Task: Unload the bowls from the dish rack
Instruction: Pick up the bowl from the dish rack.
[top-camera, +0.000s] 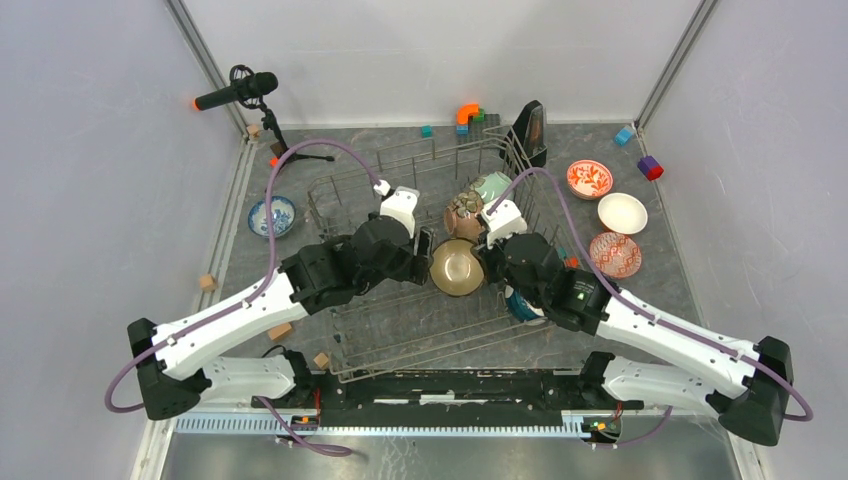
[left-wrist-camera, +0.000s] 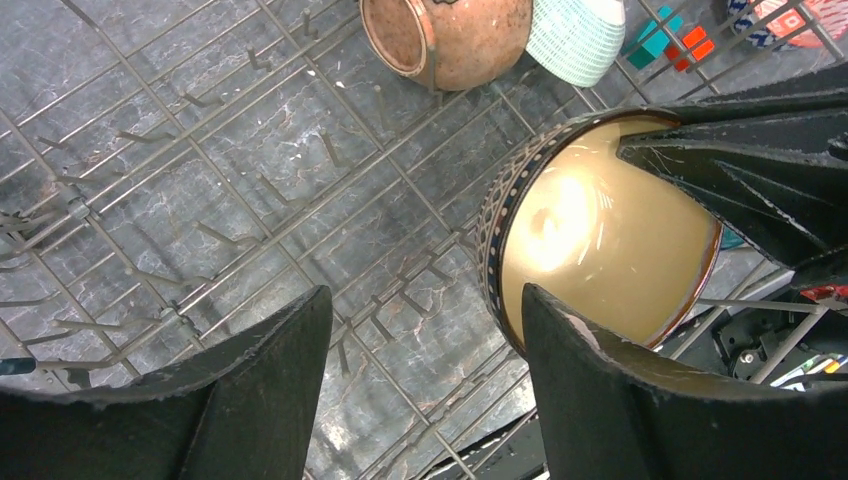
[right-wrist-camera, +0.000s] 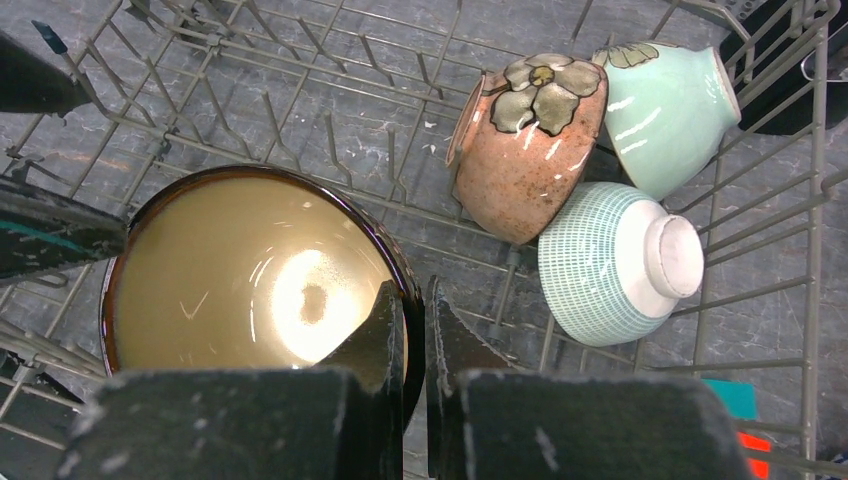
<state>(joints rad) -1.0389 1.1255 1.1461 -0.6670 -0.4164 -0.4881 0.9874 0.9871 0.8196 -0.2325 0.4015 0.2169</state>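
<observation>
Right gripper (right-wrist-camera: 417, 315): clamped on tan bowl (right-wrist-camera: 240, 270) rim, mid dish rack (top-camera: 400, 345), to lift it out.
Left gripper (left-wrist-camera: 425, 340): jaws apart beside bowl, likely for handover.

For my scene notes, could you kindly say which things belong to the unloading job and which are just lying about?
Job: grey wire dish rack, cream-glazed round bowl, brown floral ceramic bowl, mint green bowl.
Idle: black microphone, small wooden cube.

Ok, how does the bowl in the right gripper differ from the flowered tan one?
The cream-lined bowl is dark-rimmed and pinched at its rim by the right gripper; the flowered tan bowl is speckled and lies sideways in the dish rack, ungripped. Both are round bowls.
</observation>
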